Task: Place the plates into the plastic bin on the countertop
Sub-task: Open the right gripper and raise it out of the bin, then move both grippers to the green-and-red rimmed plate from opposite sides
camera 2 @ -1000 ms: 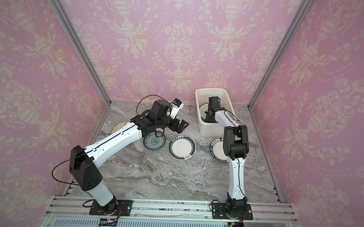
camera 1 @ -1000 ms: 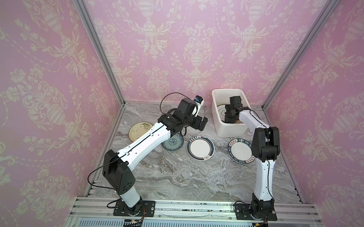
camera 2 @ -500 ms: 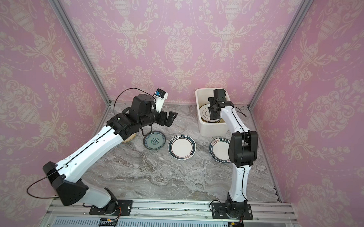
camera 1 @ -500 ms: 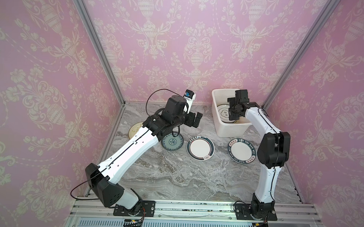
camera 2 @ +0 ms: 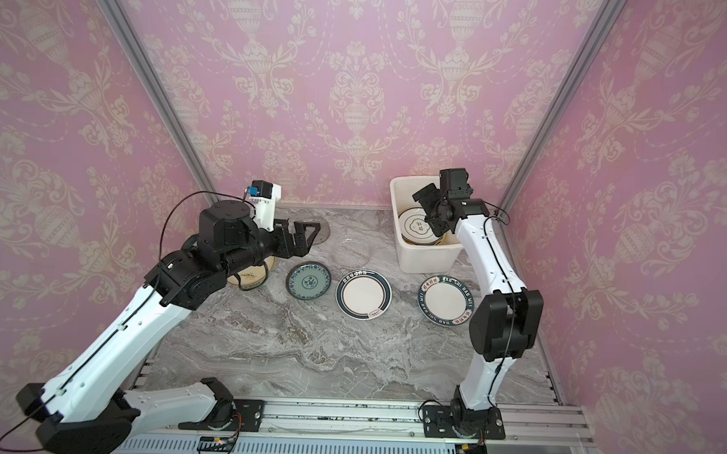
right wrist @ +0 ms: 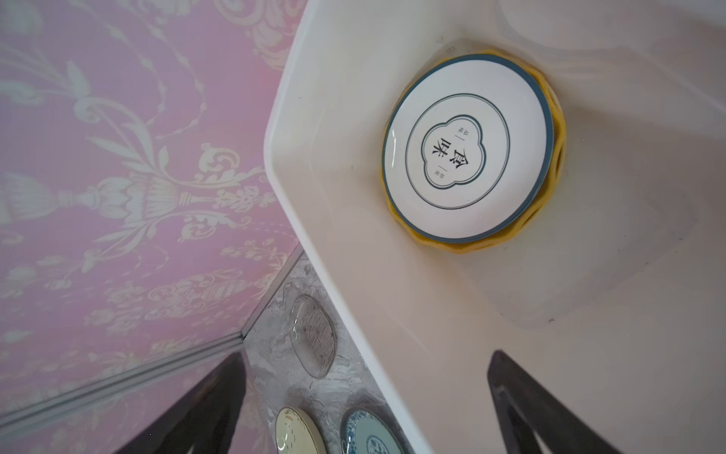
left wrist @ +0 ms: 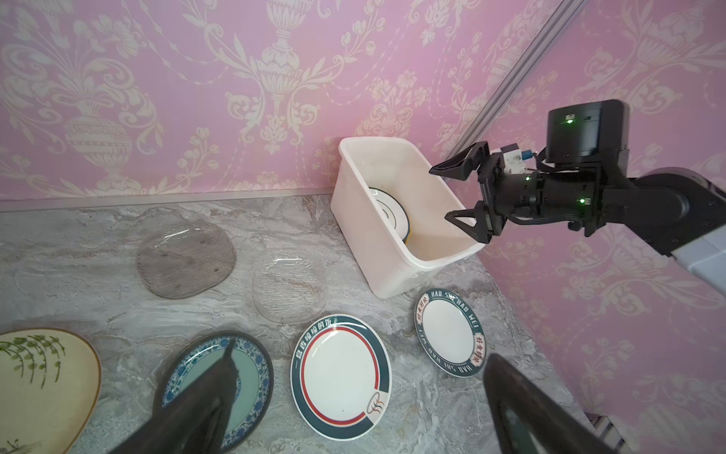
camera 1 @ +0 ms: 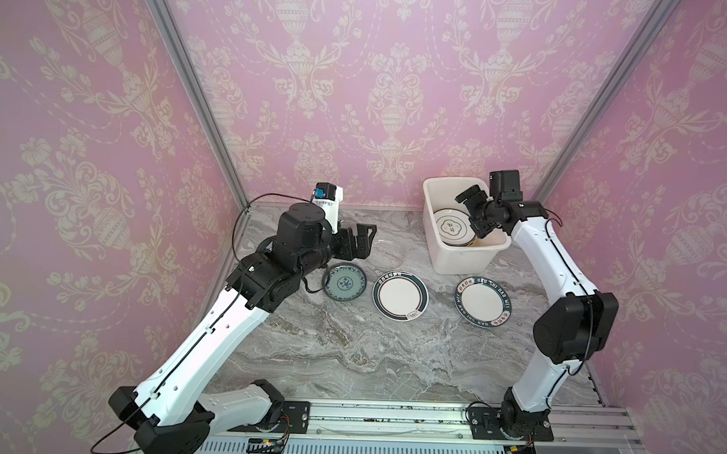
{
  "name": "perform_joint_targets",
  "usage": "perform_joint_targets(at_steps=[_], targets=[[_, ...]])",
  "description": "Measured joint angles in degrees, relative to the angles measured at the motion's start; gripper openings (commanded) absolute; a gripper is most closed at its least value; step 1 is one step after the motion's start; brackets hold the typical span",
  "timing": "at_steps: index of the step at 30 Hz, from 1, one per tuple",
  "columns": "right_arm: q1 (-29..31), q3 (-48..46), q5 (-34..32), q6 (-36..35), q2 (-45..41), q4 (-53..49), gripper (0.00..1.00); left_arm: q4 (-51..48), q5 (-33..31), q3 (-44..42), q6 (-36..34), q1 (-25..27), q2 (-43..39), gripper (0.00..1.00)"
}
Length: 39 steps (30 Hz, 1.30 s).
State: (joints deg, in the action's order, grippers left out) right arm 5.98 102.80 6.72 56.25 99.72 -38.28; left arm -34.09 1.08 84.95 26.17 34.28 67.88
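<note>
left fingers (camera 1: 363, 240) are being held wide, glossy round teal plate (camera 1: 345, 282) near them | right fingers (left wrist: 457, 164) are being held wide, smooth rounded white plastic bin (left wrist: 393, 267) below them

Left end effector (camera 1: 364, 243) spread wide, right end effector (camera 1: 473, 213) likewise, empty

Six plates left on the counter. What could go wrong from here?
The clear glass plate barely shows against the countertop; the open left tool could clip or miss it. The open right tool hangs over the plastic bin close to its rim and might snag it when moving off.
</note>
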Motion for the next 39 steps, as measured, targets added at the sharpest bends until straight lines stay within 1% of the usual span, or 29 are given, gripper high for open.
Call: perform_joint_targets(at_steps=[3, 5, 7, 9, 12, 15, 18, 22, 25, 29, 33, 36, 39], targets=[[0.0, -4.1, 3.9, -7.3, -8.0, -1.5, 0.95, -2.5, 2.7, 0.0, 3.7, 0.0, 0.9, 0.99], [0.0, -8.6, 7.4, -10.8, -12.7, -1.7, 0.92, -4.5, 4.5, 0.0, 6.4, 0.0, 2.3, 0.99], [0.1, -15.5, 11.7, -13.1, -17.5, -0.9, 0.89, -6.4, 6.2, -0.4, 9.2, 0.0, 4.0, 0.99], [0.6, -23.4, 14.6, -13.6, -21.5, 0.8, 0.88, -7.8, 8.0, -1.9, 12.0, -0.1, 5.6, 0.99], [3.0, -36.3, 16.7, -13.0, -27.1, 3.7, 0.88, -8.6, 10.5, -6.1, 16.5, -0.2, 7.3, 0.98], [6.3, -46.2, 17.6, -10.6, -30.6, 7.2, 0.88, -7.5, 12.7, -12.5, 21.7, -0.7, 8.0, 0.97], [9.4, -55.5, 18.1, -6.0, -32.7, 14.3, 0.86, -4.2, 14.2, -18.8, 26.8, -1.2, 8.5, 0.97], [11.5, -65.2, 18.3, 1.1, -32.2, 23.8, 0.82, 1.8, 15.5, -24.3, 32.0, -1.8, 9.7, 0.95], [11.7, -69.3, 17.7, 5.4, -30.4, 29.6, 0.79, 5.6, 16.5, -25.7, 34.2, -2.1, 11.5, 0.94], [11.7, -72.6, 16.3, 10.0, -26.6, 37.7, 0.73, 8.9, 17.5, -26.0, 35.5, -2.3, 13.7, 0.92], [11.7, -74.6, 15.8, 13.6, -21.1, 45.5, 0.64, 10.9, 18.3, -26.2, 36.3, -2.6, 14.1, 0.92], [11.7, -75.1, 16.1, 15.6, -17.0, 51.0, 0.60, 11.4, 18.6, -26.3, 36.6, -2.8, 14.1, 0.92], [11.8, -75.1, 16.5, 16.6, -14.8, 54.9, 0.56, 12.2, 18.8, -27.0, 37.0, -2.8, 13.9, 0.92]])
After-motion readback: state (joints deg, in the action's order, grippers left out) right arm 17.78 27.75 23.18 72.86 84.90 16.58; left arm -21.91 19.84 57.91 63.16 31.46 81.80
